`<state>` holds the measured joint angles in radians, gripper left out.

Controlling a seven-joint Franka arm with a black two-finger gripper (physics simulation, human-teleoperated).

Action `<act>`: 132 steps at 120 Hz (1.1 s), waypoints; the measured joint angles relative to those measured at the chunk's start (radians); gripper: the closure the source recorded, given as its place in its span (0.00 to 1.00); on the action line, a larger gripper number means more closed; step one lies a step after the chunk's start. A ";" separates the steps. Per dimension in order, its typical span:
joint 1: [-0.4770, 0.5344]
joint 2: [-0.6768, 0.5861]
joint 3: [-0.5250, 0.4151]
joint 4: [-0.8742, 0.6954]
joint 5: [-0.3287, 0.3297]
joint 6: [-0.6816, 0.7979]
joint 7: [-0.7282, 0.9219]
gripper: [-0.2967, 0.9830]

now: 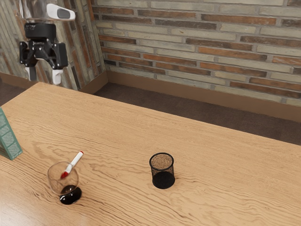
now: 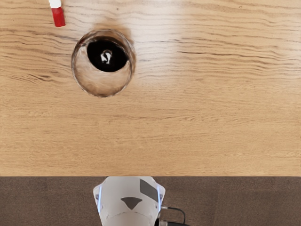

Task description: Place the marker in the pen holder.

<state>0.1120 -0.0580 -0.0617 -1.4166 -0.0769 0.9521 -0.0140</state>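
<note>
High above the table at the exterior view's upper left is my gripper [image 1: 44,77], its two pale fingertips well apart and nothing between them. A white marker with red ends [image 1: 75,161] lies on the table, its lower end seen through a glass; part of the marker [image 2: 58,16] appears in the wrist view, apart from the glass. The pen holder [image 1: 162,178], a black mesh cup, stands upright with its mouth up.
A clear round glass [image 1: 63,189] with a black base stands close to the marker; the same glass [image 2: 103,84] is in the wrist view. A green box [image 1: 8,137] stands at the exterior view's left edge. The wooden table [image 1: 225,160] has a brick wall behind it.
</note>
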 joint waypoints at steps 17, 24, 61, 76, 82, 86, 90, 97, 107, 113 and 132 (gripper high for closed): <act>-0.033 0.009 0.020 -0.100 0.027 0.223 -0.005 0.23; -0.082 -0.006 0.078 -0.270 0.038 0.335 -0.007 0.23; -0.041 0.194 0.148 -0.605 0.046 0.829 -0.006 0.23; -0.051 0.239 0.148 -0.668 0.045 1.029 -0.002 0.24; -0.049 0.258 0.148 -0.672 0.045 1.095 0.001 0.26; -0.041 0.271 0.148 -0.673 0.044 1.133 0.005 0.28; -0.029 0.279 0.148 -0.673 0.044 1.165 0.010 0.29; -0.010 0.296 0.149 -0.672 0.044 1.214 0.016 0.30; 0.009 0.333 0.149 -0.667 0.034 1.270 0.025 0.36; 0.019 0.355 0.149 -0.665 0.025 1.296 0.030 0.41; 0.037 0.403 0.149 -0.665 0.013 1.358 0.044 0.54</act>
<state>0.1493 0.3449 0.0875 -2.0812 -0.0637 2.3099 0.0303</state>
